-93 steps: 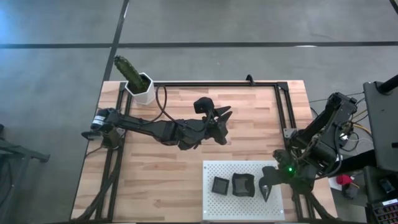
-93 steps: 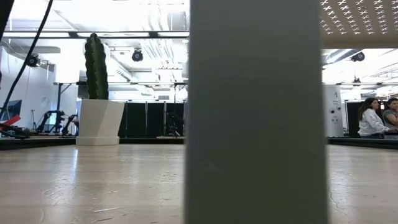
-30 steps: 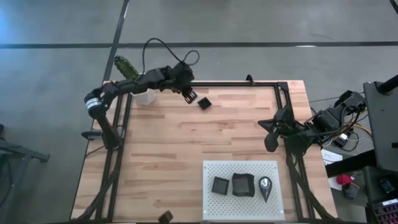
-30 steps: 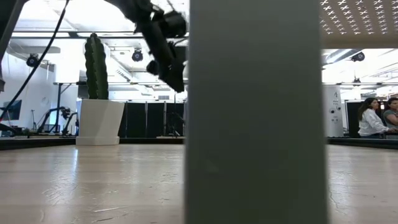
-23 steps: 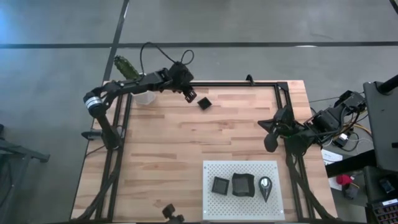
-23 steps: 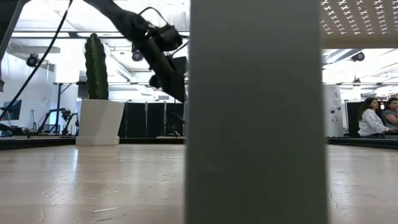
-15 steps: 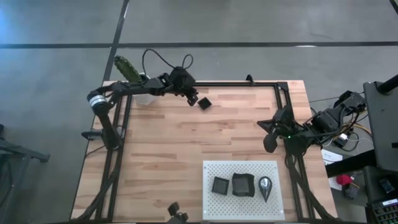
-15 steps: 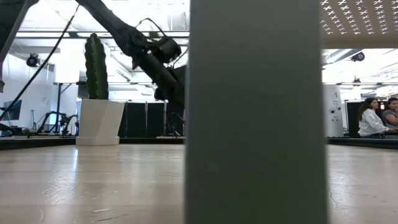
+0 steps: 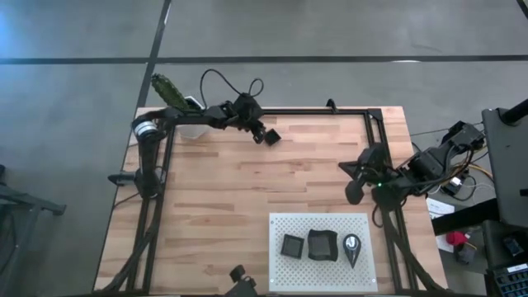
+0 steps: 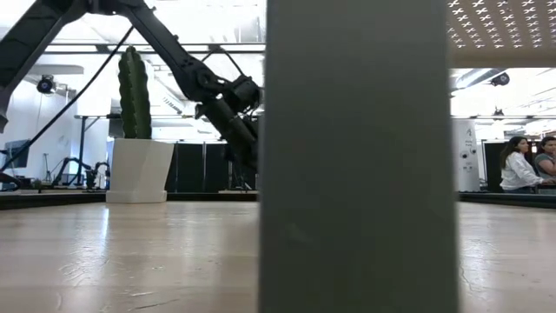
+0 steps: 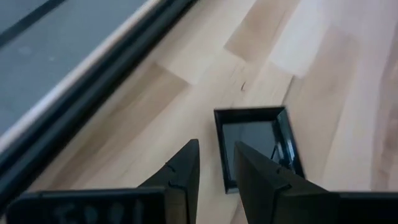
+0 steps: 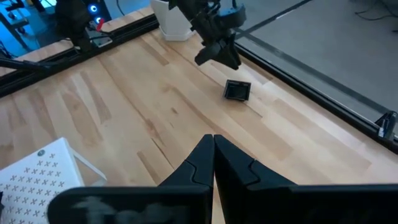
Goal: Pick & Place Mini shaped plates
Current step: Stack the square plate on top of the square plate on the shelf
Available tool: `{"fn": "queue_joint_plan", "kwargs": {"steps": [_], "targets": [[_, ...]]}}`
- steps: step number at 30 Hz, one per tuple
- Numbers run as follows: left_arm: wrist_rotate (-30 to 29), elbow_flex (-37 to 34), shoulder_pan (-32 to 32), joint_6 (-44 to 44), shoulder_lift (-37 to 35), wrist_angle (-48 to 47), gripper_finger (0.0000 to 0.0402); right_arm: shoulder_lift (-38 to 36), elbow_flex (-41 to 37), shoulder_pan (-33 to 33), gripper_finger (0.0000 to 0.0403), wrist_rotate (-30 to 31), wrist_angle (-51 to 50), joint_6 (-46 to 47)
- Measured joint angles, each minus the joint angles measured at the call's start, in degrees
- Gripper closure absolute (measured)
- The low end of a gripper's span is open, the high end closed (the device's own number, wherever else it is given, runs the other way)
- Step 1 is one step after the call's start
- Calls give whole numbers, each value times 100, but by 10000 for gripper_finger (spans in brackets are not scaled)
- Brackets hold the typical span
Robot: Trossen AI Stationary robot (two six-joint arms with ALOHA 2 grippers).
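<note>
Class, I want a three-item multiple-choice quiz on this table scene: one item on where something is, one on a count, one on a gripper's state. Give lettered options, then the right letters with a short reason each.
1. Where is the lone square plate that is off the white perforated board?
A. On the wood near the table's far edge, by the left gripper
B. Inside the white pot
C. On the floor

2. How many dark plates lie on the white perforated board?
A. One
B. Three
C. Six

3. How does the right gripper stand?
A. Wide open
B. Shut on a plate
C. Shut, holding nothing

Answers:
1 A: the high view shows it on bare wood beside the left gripper.
2 B: two squarish plates and one teardrop plate sit in a row.
3 C: in the right wrist view its fingers meet with nothing between them.
</note>
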Motion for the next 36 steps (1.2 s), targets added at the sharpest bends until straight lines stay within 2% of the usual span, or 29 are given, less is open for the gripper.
{"fn": "queue_joint_plan", "kwargs": {"steps": [9,20,36], "targets": [[21,0,-3,23,442,41,309,70,0,0,394,19,6,102],[449,4,-7,0,493,276,309,61,0,0,394,90,8,150],[386,-1,-7,-8,506,344,309,59,0,0,394,94,10,148]]}}
